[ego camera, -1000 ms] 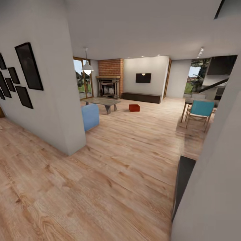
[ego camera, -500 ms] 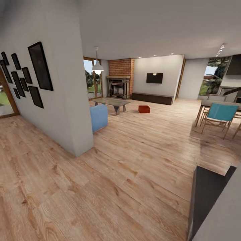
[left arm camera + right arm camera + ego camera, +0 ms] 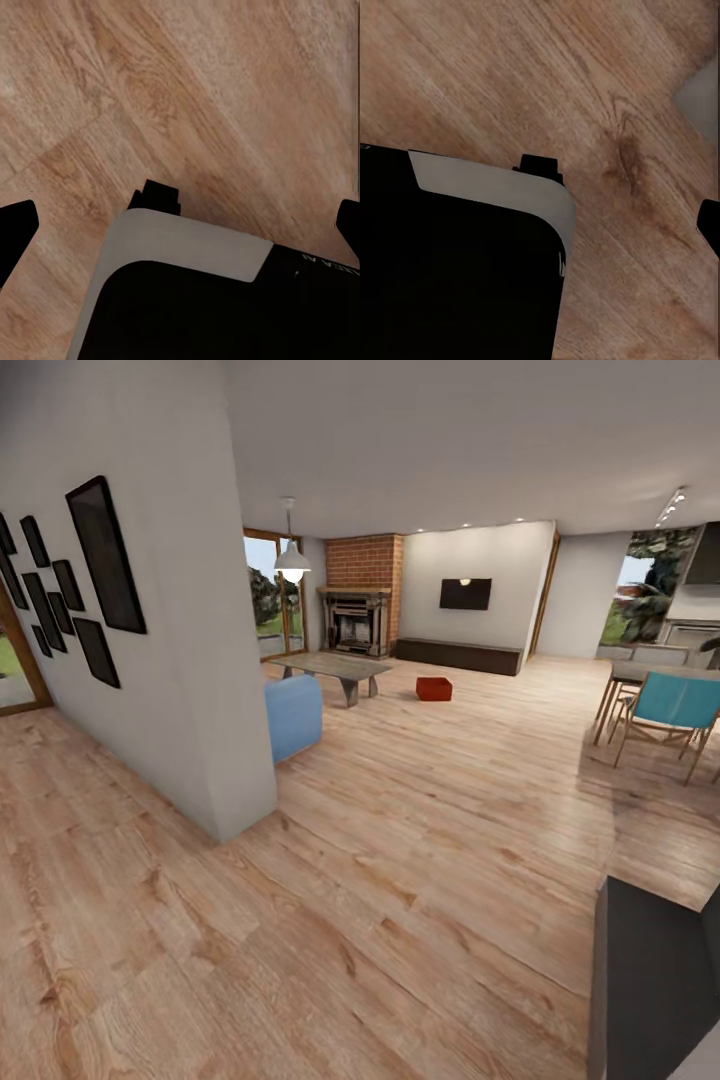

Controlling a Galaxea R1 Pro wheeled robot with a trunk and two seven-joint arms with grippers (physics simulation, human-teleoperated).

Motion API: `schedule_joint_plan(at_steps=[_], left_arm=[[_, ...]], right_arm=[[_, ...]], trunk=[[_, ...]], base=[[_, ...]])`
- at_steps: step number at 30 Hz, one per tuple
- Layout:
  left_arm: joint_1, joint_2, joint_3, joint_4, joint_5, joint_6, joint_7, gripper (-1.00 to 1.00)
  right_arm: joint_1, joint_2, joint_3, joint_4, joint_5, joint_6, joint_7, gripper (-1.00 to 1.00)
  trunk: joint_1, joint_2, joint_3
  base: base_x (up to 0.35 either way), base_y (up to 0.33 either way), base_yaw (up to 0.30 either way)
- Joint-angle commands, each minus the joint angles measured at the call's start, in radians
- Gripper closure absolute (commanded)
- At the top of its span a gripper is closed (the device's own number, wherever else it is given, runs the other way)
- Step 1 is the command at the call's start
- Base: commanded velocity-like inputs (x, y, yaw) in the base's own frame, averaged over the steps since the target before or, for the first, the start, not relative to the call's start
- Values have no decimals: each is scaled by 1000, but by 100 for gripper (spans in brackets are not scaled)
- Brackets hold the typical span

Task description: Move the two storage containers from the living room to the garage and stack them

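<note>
our view has swung slightly, red storage container [image 3: 434,688] at one o'clock; left gripper [image 3: 180,225] spread wide, empty; right gripper spread wide, empty too.

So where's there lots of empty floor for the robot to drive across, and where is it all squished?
The wood floor is bare between the white wall corner and the dining chairs. It gets crowded near the low table, blue sofa and red-orange container by the fireplace.
</note>
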Motion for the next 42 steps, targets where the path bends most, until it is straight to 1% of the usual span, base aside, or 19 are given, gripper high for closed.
schedule_joint_plan(at_steps=[1,16,21,30,42], left_arm=[[-1,0,-5,1,7,-3,0,-100],[-1,0,-5,1,7,-1,0,-100],[-1,1,-5,1,7,-1,0,-100],[-1,1,-5,1,7,-2,0,-100],[-1,1,-5,1,8,-3,0,-100]], right_arm=[[-1,0,6,3,5,-5,0,-100],[-1,0,5,3,10,-8,-1,-100],[-1,1,4,3,6,-6,-1,-100],[-1,1,4,3,7,-4,-1,-100],[-1,1,4,3,8,-4,-1,-100]], trunk=[[1,0,-1],[1,0,-1],[1,0,-1],[1,0,-1],[1,0,-1]], base=[[322,0,0],[322,0,0],[323,0,-36],[322,9,-218],[322,89,-250]])
